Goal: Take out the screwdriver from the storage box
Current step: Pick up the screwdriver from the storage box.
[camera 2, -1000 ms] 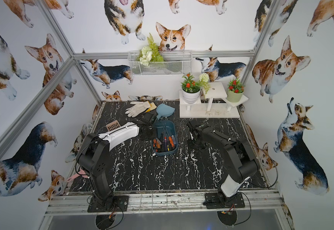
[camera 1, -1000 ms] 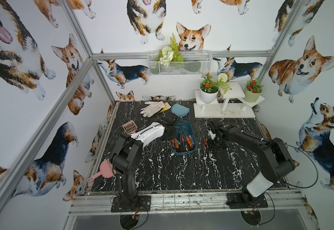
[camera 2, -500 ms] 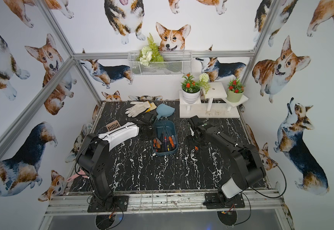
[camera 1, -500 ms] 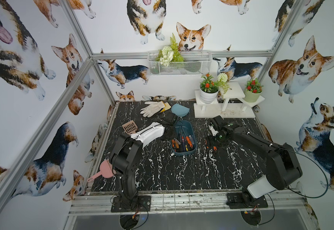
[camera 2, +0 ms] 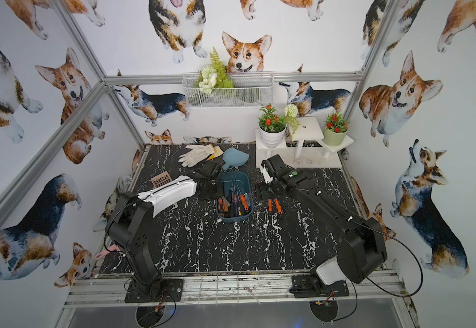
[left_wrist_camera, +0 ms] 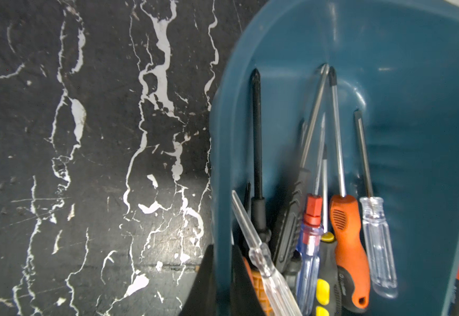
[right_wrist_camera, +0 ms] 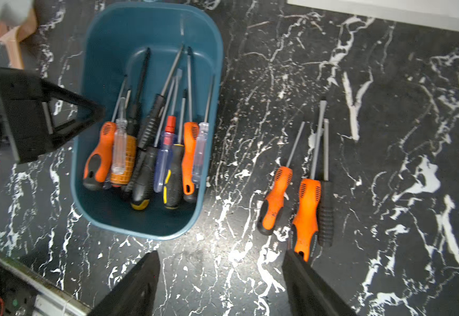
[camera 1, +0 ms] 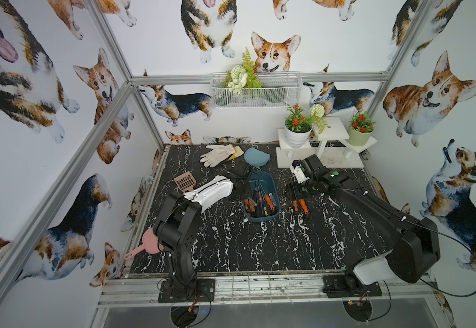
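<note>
Snagging is risked when one is pulled from the crossed screwdrivers (right_wrist_camera: 188,153) heaped in the storage box (right_wrist_camera: 151,30), whose rim is clamped by the left gripper (left_wrist_camera: 220,276), while the right gripper (right_wrist_camera: 220,255) is held spread and empty beside it.

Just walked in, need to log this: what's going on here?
The left gripper is clamped on the rim of the dark teal plastic storage box. Three screwdrivers, two orange-handled, one black-handled, lie on the black marble-patterned table beside it. The right gripper hangs open and empty near them; other screwdrivers lie inside the box.
</note>
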Robot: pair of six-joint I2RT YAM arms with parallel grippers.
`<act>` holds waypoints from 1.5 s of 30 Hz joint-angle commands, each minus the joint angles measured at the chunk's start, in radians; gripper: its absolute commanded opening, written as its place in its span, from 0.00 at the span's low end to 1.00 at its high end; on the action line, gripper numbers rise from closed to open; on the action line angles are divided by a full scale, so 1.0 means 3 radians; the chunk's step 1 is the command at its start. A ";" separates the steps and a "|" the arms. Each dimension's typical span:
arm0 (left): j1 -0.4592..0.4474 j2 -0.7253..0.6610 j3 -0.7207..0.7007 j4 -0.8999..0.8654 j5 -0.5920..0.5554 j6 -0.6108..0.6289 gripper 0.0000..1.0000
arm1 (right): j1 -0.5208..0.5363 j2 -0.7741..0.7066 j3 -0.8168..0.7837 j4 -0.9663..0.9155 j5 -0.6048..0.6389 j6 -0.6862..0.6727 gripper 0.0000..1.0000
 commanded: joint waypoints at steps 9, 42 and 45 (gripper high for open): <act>-0.0003 -0.0083 0.0011 0.0149 0.0057 -0.0023 0.00 | 0.0184 0.0418 0.0130 0.0472 -0.0556 0.0479 0.76; -0.0004 -0.0031 0.0033 0.0139 0.0101 0.0009 0.00 | 0.0379 0.1769 0.0817 0.0727 -0.1442 0.0228 0.45; -0.0005 -0.0023 0.0037 0.0129 0.0107 0.0009 0.00 | 0.0393 0.1819 0.0844 0.0686 -0.1430 0.0214 0.43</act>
